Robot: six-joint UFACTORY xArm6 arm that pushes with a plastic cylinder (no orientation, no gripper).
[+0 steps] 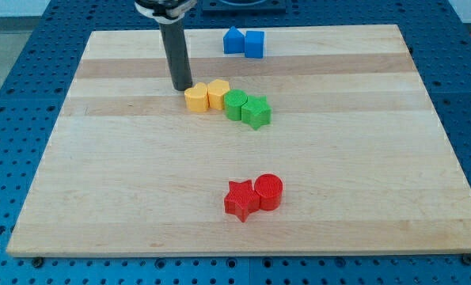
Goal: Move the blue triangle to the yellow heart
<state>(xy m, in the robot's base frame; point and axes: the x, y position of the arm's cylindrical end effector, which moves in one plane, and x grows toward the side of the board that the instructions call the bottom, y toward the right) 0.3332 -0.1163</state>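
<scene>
Our arm carries no pincer, so nothing opens or clamps; my tip (181, 87) rests on the worktop (124, 198), touching or just beside the yellow heart (195, 98) on its left. Just right of that sit a second yellow block (218, 93), then a green round block (235, 104) and a green star (256, 112).

The blue triangle (233, 40) lies toward the view's top right of the tip, well apart, touching a blue cube (254, 43). We judge it light, rigid and easy-sliding; push its far face. No containers show. A red star (240, 200) and red cylinder (268, 191) sit far below.
</scene>
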